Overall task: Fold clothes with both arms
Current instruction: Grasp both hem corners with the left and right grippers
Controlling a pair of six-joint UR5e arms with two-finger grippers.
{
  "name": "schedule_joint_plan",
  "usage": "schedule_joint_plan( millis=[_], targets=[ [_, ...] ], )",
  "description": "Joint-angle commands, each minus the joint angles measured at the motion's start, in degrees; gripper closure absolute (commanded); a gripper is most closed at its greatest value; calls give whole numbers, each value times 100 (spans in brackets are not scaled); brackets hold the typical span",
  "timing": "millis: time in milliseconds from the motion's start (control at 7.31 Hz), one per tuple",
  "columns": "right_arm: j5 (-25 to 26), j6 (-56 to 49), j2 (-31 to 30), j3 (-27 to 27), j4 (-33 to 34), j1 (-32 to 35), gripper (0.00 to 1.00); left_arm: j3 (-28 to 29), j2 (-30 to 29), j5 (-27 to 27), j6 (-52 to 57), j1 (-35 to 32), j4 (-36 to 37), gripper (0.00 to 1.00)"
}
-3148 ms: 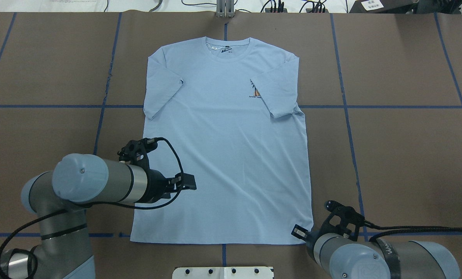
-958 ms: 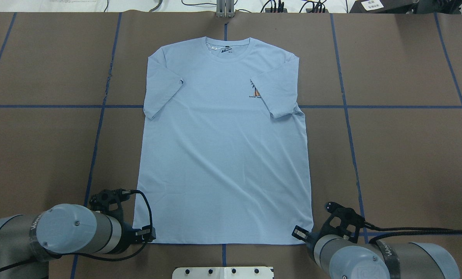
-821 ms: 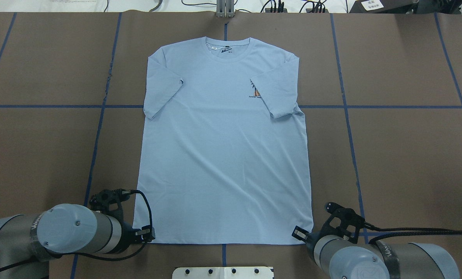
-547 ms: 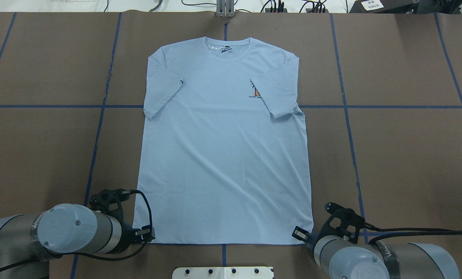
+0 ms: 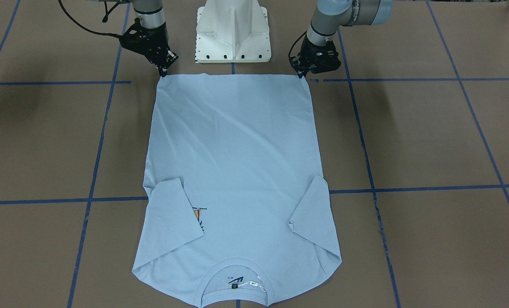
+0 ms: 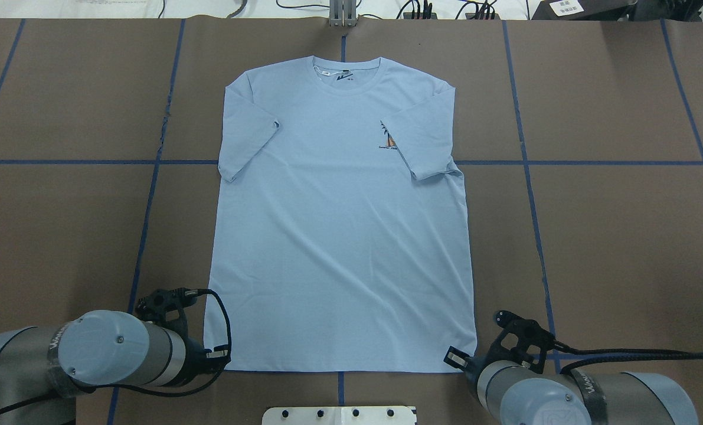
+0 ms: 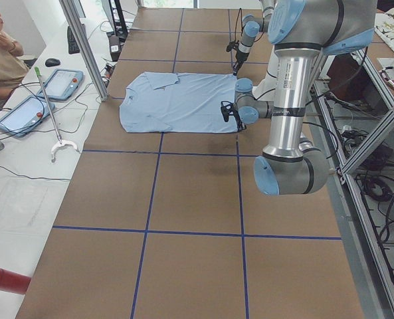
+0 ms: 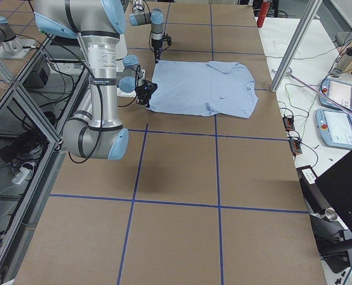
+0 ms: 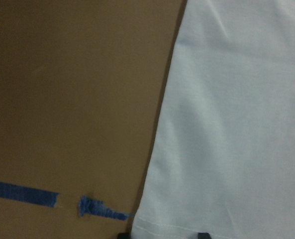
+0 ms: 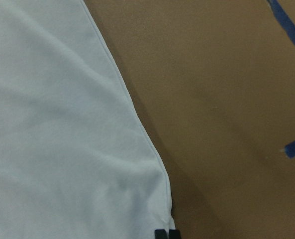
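The light blue T-shirt point(image 6: 339, 224) lies flat on the brown table, collar at the far end, both sleeves folded in; the right sleeve partly covers the print point(image 6: 390, 140). My left gripper point(image 6: 221, 355) is low at the hem's left corner. In the left wrist view point(image 9: 162, 234) its fingertips stand apart on either side of the hem corner point(image 9: 152, 219), open. My right gripper point(image 6: 453, 356) is at the hem's right corner. In the right wrist view point(image 10: 166, 234) its fingertips are together on the cloth corner point(image 10: 164, 209). In the front view the left gripper point(image 5: 300, 73) and the right gripper point(image 5: 164, 72) touch the hem's ends.
The white pedestal base point(image 6: 339, 415) stands just behind the hem. Blue tape lines point(image 6: 150, 195) cross the brown table. In the left side view an operator point(image 7: 4, 60) sits at a side bench with tablets point(image 7: 60, 83) and a grabber tool point(image 7: 50, 113).
The left arm has moved from over the shirt's lower left part down to the hem's left corner, then shifted slightly left. The right arm and the shirt have stayed still.
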State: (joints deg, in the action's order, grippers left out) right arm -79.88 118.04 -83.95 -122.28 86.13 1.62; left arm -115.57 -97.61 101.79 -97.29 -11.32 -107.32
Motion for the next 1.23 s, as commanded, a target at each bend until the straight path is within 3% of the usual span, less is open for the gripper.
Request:
schedule_joint_plan(
  millis=[0, 274, 684, 1095],
  targets=[
    [60, 0, -7, 11, 0, -30, 100, -88, -21, 17, -141, 33, 0, 100],
    [60, -9, -86, -242, 0, 22, 100, -595, 92, 8, -150, -2, 26, 100],
    [60, 9, -630, -1164, 9, -460, 100, -939, 189, -18, -537, 173, 35, 100],
    [148, 0, -790, -1737, 26, -383, 100, -1932, 146, -27, -563, 192, 702, 100]
  ],
)
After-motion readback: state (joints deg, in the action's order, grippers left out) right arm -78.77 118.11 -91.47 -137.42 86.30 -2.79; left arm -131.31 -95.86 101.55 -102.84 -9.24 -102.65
